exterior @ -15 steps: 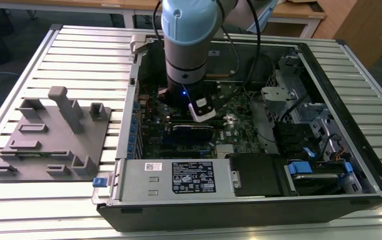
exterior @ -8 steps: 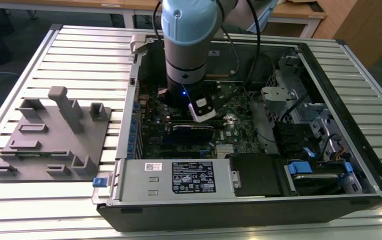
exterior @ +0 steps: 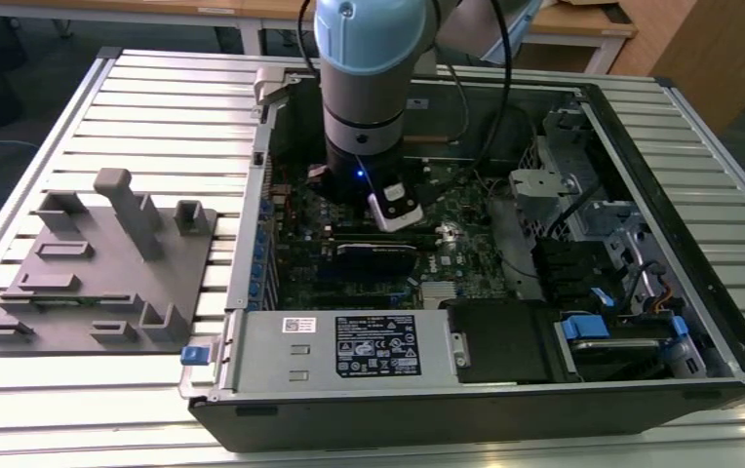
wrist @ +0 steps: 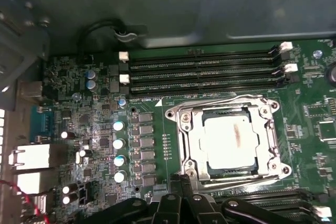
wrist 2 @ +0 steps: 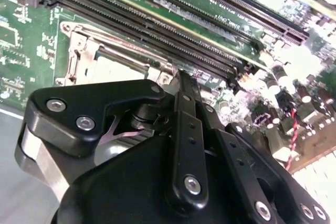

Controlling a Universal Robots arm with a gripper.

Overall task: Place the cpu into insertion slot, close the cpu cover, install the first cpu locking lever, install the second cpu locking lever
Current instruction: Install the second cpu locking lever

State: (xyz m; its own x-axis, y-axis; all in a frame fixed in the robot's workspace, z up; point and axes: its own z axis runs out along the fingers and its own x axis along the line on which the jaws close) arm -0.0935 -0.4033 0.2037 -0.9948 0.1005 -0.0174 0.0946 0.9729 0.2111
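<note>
The cpu (wrist: 231,137), a flat square with a dull silver-tan top, lies in the insertion slot (wrist: 185,148) on the green motherboard. The cpu cover (wrist: 197,135), a silver frame plate, lies flat around the cpu, whose top shows through its window. A thin wire lever (wrist: 220,103) runs along the socket's side nearest the memory slots. My gripper (wrist: 181,182) is shut with nothing between its fingers, tips just off the socket's opposite side. In the second wrist view the gripper (wrist 2: 185,77) points at the socket (wrist 2: 105,61). In the exterior view my arm (exterior: 362,117) reaches down into the open computer case.
Long black memory slots (wrist: 205,69) flank the socket. Upright capacitors (wrist: 119,150) stand beside it. The case walls (exterior: 594,97), a power supply box (exterior: 346,346) and a drive cage (exterior: 568,195) hem in the board. A grey fixture plate (exterior: 99,263) lies on the exterior view's left.
</note>
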